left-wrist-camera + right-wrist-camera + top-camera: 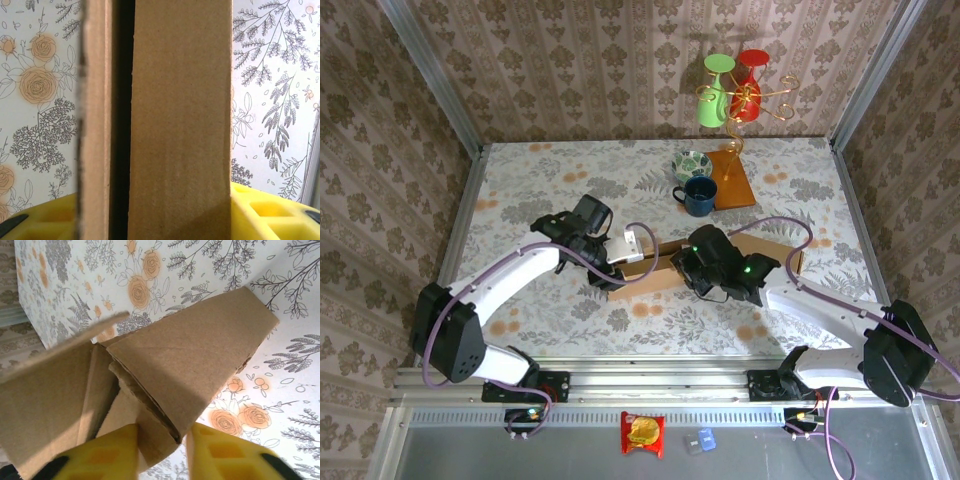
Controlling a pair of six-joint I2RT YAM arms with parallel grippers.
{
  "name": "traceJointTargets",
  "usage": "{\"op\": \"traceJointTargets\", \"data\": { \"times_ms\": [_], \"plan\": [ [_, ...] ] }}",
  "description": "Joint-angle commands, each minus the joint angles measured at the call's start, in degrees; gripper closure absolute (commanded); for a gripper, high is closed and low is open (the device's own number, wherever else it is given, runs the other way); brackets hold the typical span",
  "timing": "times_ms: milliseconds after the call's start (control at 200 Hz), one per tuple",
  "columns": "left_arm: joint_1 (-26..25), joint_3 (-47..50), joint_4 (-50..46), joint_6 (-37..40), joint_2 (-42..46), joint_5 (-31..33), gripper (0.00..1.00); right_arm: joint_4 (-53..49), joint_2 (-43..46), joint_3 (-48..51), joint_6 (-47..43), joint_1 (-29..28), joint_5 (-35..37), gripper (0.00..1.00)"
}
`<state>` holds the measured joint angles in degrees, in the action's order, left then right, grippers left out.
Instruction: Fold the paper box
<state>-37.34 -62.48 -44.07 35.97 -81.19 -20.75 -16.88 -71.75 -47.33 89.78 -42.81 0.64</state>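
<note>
Judging the paper box point(655, 268), lying midway across the table point(540, 175), light, thin and easily creased, we note left gripper point(155, 215) part open around a flap point(180, 120), right gripper point(162, 450) pinching a folded wall point(190, 365); holds close beside the creases look safest.

The left arm point(510, 275) and right arm point(825, 305) have white links, black joints and trailing purple cables point(780, 219). The right gripper point(162, 432) has yellow fingers point(225, 455), and a green light point(748, 268) glows on its wrist.
</note>
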Motion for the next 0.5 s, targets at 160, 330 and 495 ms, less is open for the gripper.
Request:
{"op": "traceJointTargets", "data": {
  "times_ms": [160,330,495],
  "plan": [
    [-0.36,0.96,0.13,0.42,1.82,-0.4,0.5,-11.26,7.61,-5.22,-24.82,0.97,-0.09,0.54],
    [-0.36,0.73,-0.3,1.6,2.0,-0.11,0.51,-12.64,16.62,-4.07,-48.98,9.07,-7.73,0.57],
    [-0.28,0.69,-1.29,3.03,2.2,0.14,0.51,-15.5,17.9,-5.48,-73.5,19.82,-16.83,0.69]
  ]
}}
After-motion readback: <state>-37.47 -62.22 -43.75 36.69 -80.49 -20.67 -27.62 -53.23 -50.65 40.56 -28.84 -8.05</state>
